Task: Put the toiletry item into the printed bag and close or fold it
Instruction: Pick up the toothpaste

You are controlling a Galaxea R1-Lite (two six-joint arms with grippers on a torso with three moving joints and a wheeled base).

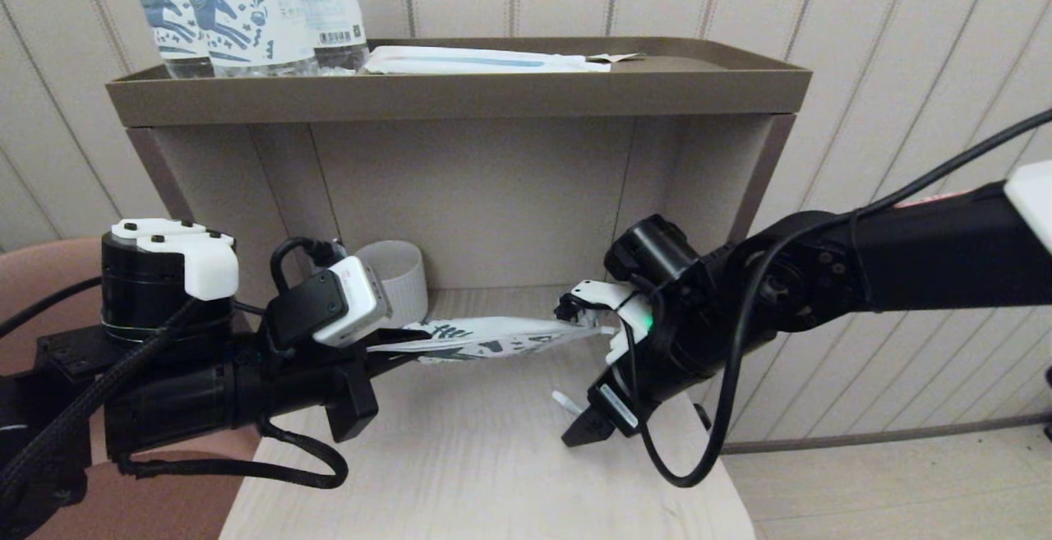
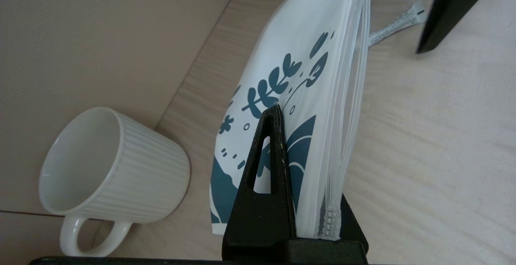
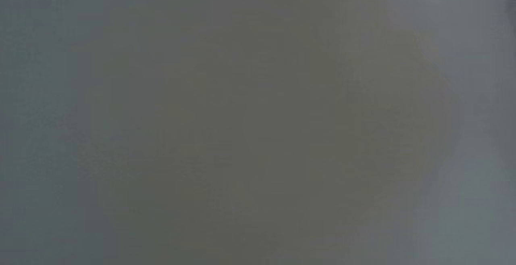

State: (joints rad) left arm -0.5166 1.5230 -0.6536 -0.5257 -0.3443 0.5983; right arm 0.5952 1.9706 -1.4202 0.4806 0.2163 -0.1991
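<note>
We see the left gripper (image 2: 282, 200) on the left side, low over the pale wooden desk (image 1: 493, 474). Its black fingers (image 2: 264, 168) are squeezed tight on one end of the printed bag (image 2: 298, 79). The bag is held up off the desk, standing on its edge, and it stretches from the left gripper toward the right arm. We can see its dark teal leaf shapes and the ridged zip strip along one long side.

The right gripper (image 1: 593, 371) is at the far end of the bag. One finger (image 1: 588, 429) points down toward the desk and the other is up by the bag's end, so its fingers are spread wide and hold nothing. The right wrist view shows only a grey blur.

The toiletry item (image 2: 397, 25), a thin white wrapped stick, lies on the desk just beside the lower right finger, past the end of the bag. It is not in the bag.

A white ribbed mug (image 2: 113, 176) stands on the desk near the back wall, beside the bag. Up on the brown shelf (image 1: 460, 96) stand clear bottles (image 1: 238, 14) with horse labels, and a long white packet (image 1: 485, 61) lies beside them.
</note>
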